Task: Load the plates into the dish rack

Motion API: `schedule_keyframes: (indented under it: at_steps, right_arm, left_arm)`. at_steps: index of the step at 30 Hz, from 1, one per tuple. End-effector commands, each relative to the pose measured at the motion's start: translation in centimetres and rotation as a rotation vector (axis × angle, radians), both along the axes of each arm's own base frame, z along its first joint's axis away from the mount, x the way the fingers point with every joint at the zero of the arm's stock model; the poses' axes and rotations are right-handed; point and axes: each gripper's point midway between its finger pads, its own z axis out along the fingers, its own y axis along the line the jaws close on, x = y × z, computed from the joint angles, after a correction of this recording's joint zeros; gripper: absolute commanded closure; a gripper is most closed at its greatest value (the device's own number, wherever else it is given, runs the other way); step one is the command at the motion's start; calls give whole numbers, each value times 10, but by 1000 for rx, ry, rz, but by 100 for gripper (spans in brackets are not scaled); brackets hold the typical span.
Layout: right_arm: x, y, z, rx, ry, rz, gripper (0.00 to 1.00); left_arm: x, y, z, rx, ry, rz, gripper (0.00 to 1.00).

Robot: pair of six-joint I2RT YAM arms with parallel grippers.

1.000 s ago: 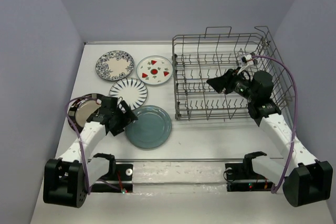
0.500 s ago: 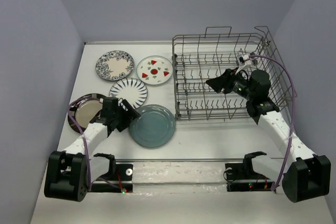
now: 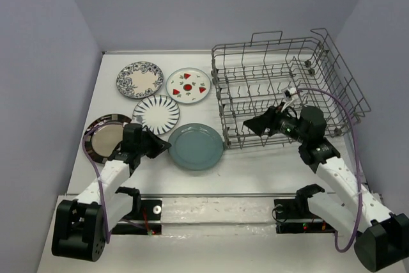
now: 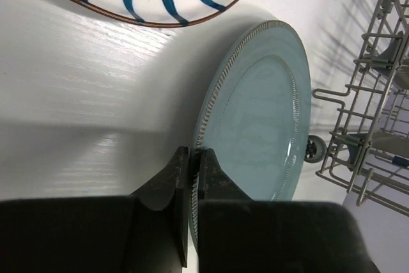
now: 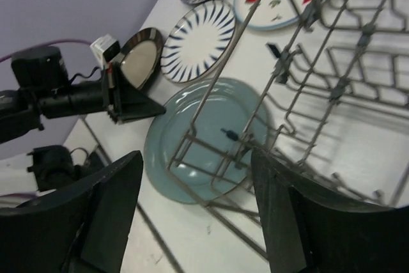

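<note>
My left gripper (image 3: 160, 147) (image 4: 193, 155) is shut on the left rim of the teal-grey plate (image 3: 197, 147) (image 4: 257, 103), which lies just left of the dish rack (image 3: 281, 87) (image 5: 332, 62). The plate's right edge reaches the rack's front-left corner. My right gripper (image 3: 250, 124) (image 5: 197, 158) hangs open over that corner, rack wires showing between its fingers and the teal plate (image 5: 192, 158) beneath. The striped (image 3: 156, 113), fruit-marked (image 3: 188, 85), floral (image 3: 139, 79) and dark shiny (image 3: 102, 135) plates lie flat on the table to the left.
The rack sits skewed, its right side near the purple side wall (image 3: 383, 62). A small rack wheel (image 4: 311, 149) stands close to the teal plate's rim. The left arm lies low between the dark plate and the teal plate.
My left gripper closed on the teal plate's rim and slid it right, up to the rack. The rack shifted and turned, and my right gripper drew back to its front-left corner and opened wider.
</note>
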Motion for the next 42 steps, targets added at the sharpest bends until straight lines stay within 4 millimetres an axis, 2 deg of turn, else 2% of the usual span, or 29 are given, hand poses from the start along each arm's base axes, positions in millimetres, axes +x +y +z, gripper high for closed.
schedule_keyframes:
  at_steps: [1,4,6,7,8,10,12,13,14,15,16,17,18,19,22,24,27,29,31,33,34,35,36,38,39,41,42]
  right_arm:
    - [-18,1,-7,41,49,-53,23]
    - [-27,1,4,58,51,-52,19]
    - [-27,0,1,49,70,-63,18]
    - [-26,-1,-5,37,88,-73,17]
    - [-24,-2,-23,3,144,-84,17]
    - [-16,-4,-36,-33,179,-112,17]
    - [-9,1,-41,-71,193,-109,19]
    - [-7,2,-40,-76,193,-103,24]
    - [-9,7,-36,-79,184,-82,27]
    - [-9,13,-24,-77,152,-61,29]
    - [-6,14,-20,-79,143,-61,29]
    - [-8,18,-15,-79,129,-47,28]
    - [-5,20,-1,-69,104,-45,27]
    - [-5,24,0,-72,108,-29,24]
    - [-5,32,14,-53,96,17,21]
    - [-6,44,33,-33,68,62,18]
    - [-2,52,45,-26,45,89,18]
    - [0,65,53,-28,31,133,18]
    - [-3,79,67,-22,-7,185,18]
    - [1,94,60,-43,7,225,18]
    - [-5,108,69,-51,-22,270,18]
    - [-1,112,56,-68,11,272,18]
    - [-3,134,52,-96,8,324,19]
    - [-6,154,40,-158,-4,365,24]
    - [-1,171,30,-198,5,373,26]
    - [14,179,18,-242,-8,372,39]
    - [23,184,23,-260,-41,368,41]
  left_arm:
    - [-16,-3,-9,-3,43,-32,94]
    - [-14,-6,9,-18,-14,-45,94]
    - [-15,-9,15,-34,-27,-53,94]
    - [-16,-9,17,-37,-30,-54,94]
    - [-16,-11,23,-47,-48,-64,94]
    - [-13,-12,36,-50,-86,-77,94]
    - [-8,-11,50,-34,-134,-87,94]
    - [-4,-9,58,-17,-160,-89,94]
    - [3,-5,78,25,-223,-94,94]
    - [7,-3,88,46,-253,-95,94]
    - [10,0,99,66,-288,-91,94]
    - [17,3,121,93,-360,-88,94]
    - [19,4,131,104,-395,-92,94]
    - [21,5,149,114,-456,-92,94]
    - [22,5,167,126,-518,-105,94]
    - [22,7,179,134,-569,-97,94]
    - [21,5,188,121,-609,-101,94]
    - [20,4,187,112,-618,-100,94]
    - [19,2,178,103,-603,-110,94]
    - [18,2,171,99,-589,-112,94]
    - [17,1,165,87,-578,-112,94]
    - [17,0,161,79,-571,-112,94]
    - [17,-2,158,69,-562,-115,94]
    - [17,-4,147,53,-538,-118,94]
    - [17,-4,144,51,-532,-117,94]
    - [17,-4,143,50,-529,-114,94]
    - [18,-3,142,52,-530,-112,94]
